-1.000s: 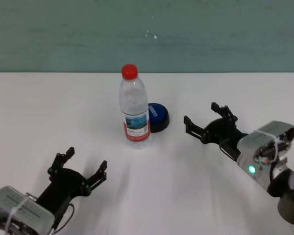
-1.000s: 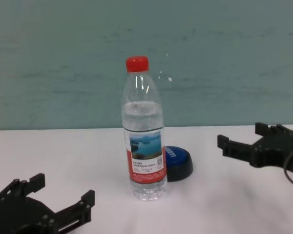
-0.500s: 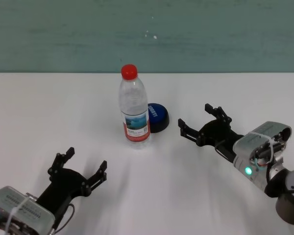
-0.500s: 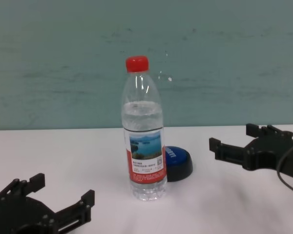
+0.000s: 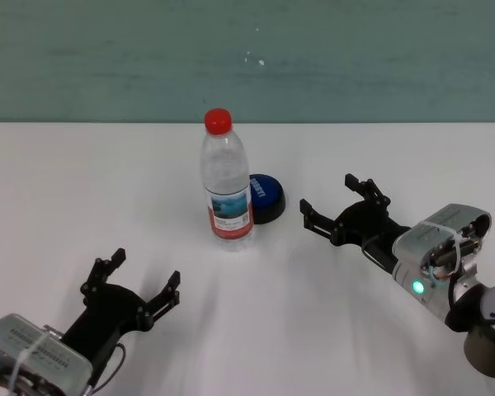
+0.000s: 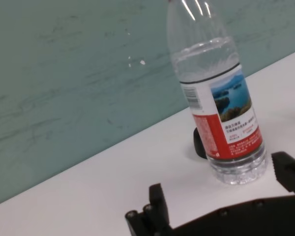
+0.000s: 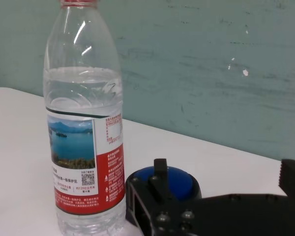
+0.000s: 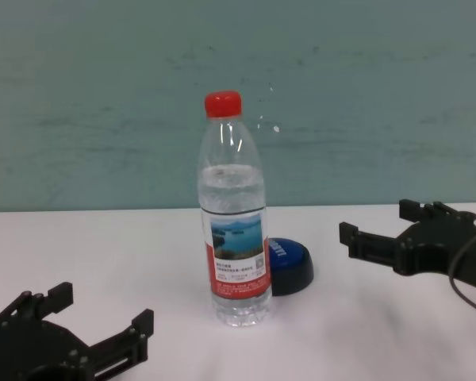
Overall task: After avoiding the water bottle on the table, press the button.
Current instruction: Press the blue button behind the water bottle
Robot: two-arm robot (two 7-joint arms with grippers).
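The water bottle (image 5: 226,183) stands upright on the white table (image 5: 82,181), clear with a red cap and a lake-photo label; it also shows in the chest view (image 8: 233,222), the left wrist view (image 6: 217,98) and the right wrist view (image 7: 86,128). The blue button (image 5: 265,196) sits just behind and to the right of the bottle, partly hidden by it in the chest view (image 8: 289,263) and seen past the fingers in the right wrist view (image 7: 179,183). My right gripper (image 5: 336,206) is open and empty, right of the button and apart from it. My left gripper (image 5: 144,282) is open and empty near the table's front left.
A teal wall (image 5: 247,58) stands behind the table's far edge. Bare tabletop lies between the two grippers and left of the bottle.
My right gripper moved left toward the button between one second and half a second ago, then held still. The left gripper, bottle and button have not moved.
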